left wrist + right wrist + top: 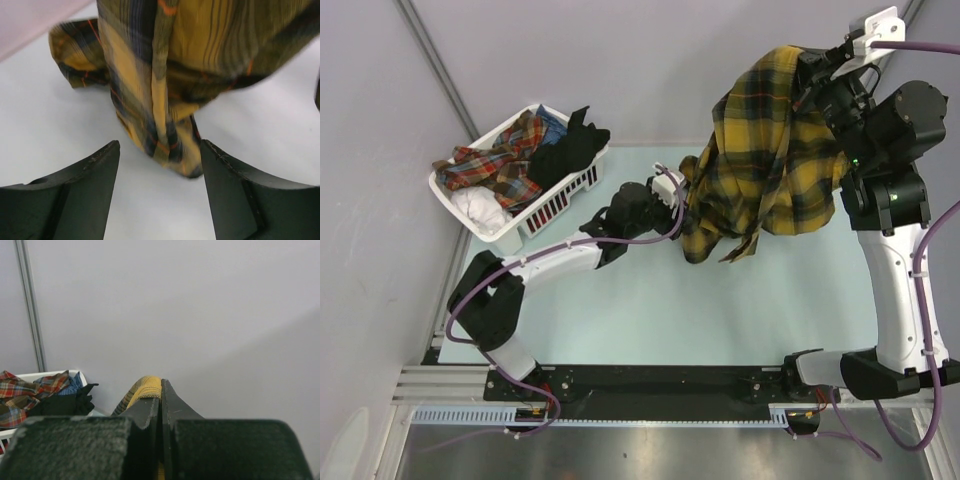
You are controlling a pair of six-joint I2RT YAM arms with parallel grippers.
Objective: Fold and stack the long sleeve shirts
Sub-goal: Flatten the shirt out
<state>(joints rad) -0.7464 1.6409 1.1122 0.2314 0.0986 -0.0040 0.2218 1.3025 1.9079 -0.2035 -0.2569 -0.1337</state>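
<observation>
the white slatted basket (pixel 556 206) sat at about ten o'clock on the pale table (pixel 650 320), well apart from both grippers. it was heaped with a red plaid garment (pixel 495 165), a black garment (pixel 566 154), some blue cloth (pixel 552 126) and a white bundle (pixel 480 206). a grey wall (pixel 620 60) stood behind it, and a purple cable (pixel 620 240) looped along the left arm.

the mustard-yellow and black plaid shirt (pixel 768 150) hung at roughly one o'clock in the top view. all of it was held up off the table, with its lower folds bunched and hanging clear of the surface. the right gripper (pixel 161 389) was clamped on a fold at the top, jaws pressed together, with yellow cloth poking out past the tips. the left gripper (pixel 160 145) sat low at the shirt's eight o'clock side, jaws spread wide. a hanging strip of the shirt lay in line with the gap and touched neither finger. whether it was already between them or just past the tips could not be told.

from above, the draped shirt covered the right gripper's fingers, so the grip point was hidden there. collar, pocket and sleeves could not be told apart in the bunched cloth. the left wrist view was blurred and cut off the shirt's upper part. the right wrist view showed only a small hump of it behind the fingers, and the basket was cropped at nine o'clock.
</observation>
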